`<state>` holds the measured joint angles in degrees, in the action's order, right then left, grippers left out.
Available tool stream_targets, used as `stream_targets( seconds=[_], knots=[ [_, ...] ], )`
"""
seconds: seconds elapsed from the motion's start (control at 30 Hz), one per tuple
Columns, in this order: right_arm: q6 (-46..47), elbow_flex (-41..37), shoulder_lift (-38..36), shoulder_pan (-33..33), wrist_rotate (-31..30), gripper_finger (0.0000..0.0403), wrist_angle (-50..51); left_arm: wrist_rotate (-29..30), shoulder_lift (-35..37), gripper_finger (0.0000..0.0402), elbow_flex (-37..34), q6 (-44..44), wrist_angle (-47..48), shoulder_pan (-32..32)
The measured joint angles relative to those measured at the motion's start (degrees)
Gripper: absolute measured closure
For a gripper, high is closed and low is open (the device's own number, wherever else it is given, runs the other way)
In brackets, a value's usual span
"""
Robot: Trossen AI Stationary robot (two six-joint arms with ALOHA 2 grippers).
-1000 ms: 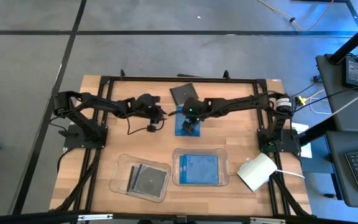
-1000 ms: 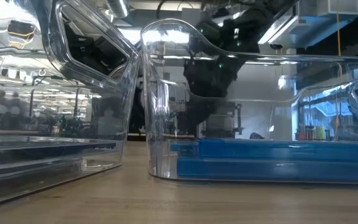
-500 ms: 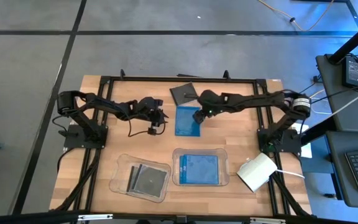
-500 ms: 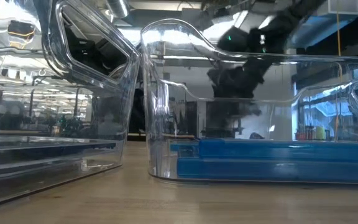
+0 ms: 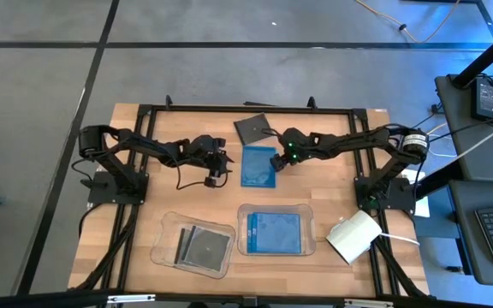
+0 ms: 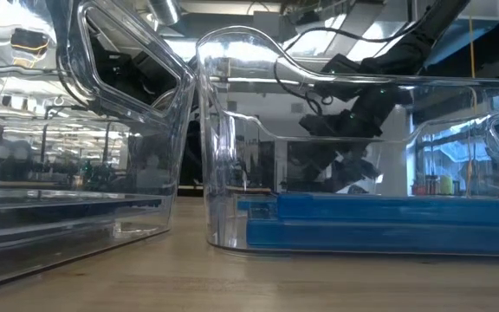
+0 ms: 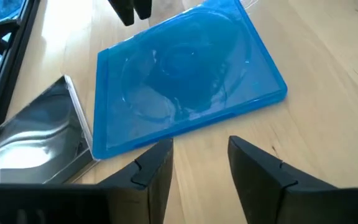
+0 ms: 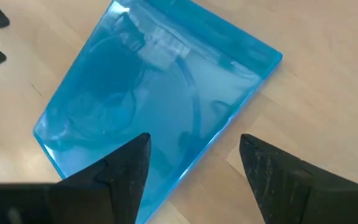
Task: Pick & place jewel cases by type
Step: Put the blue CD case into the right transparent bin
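A translucent blue jewel case (image 5: 256, 166) lies flat on the table's middle and shows in the left wrist view (image 7: 185, 74) and the right wrist view (image 8: 160, 93). A dark jewel case (image 5: 252, 129) lies flat behind it, near the far edge, and shows in the left wrist view (image 7: 39, 134). My left gripper (image 5: 222, 164) hovers open just left of the blue case (image 7: 197, 168). My right gripper (image 5: 276, 160) is open at the case's right edge (image 8: 191, 168), fingers apart from it. The left tray (image 5: 193, 245) holds dark cases. The right tray (image 5: 276, 229) holds blue ones (image 6: 379, 221).
Both clear trays sit near the table's near edge and fill the low view (image 6: 223, 130). A white box (image 5: 353, 237) with a cable lies at the near right corner. Bare wood shows between the loose cases and the trays.
My right gripper has drawn back from above the blue case toward the table's right and now stands at the case's right edge. The blue case, half covered a second ago, shows whole and lies flat. My left arm has hardly moved.
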<state>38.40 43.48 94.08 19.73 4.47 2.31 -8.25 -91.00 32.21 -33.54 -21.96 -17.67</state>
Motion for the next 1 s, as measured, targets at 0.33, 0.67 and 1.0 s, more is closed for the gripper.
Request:
stream_targets(
  seconds=[0.33, 0.67, 1.0],
  knots=[
    [-2.01, 0.07, -0.02, 0.0, -0.32, 0.0152, -1.66, 0.06, 0.0, 0.0248, 0.0, 1.92, -0.84, 0.35],
    [4.0, 0.33, 5.51, 2.0, 3.29, 0.0152, -3.74, 4.1, -0.23, 0.0269, 0.0, -6.71, -1.32, 1.95],
    [6.15, 0.31, 6.52, 3.07, 7.69, 0.0152, -5.63, 4.17, -9.65, 0.032, 0.01, -10.66, -10.21, 1.95]
  ],
)
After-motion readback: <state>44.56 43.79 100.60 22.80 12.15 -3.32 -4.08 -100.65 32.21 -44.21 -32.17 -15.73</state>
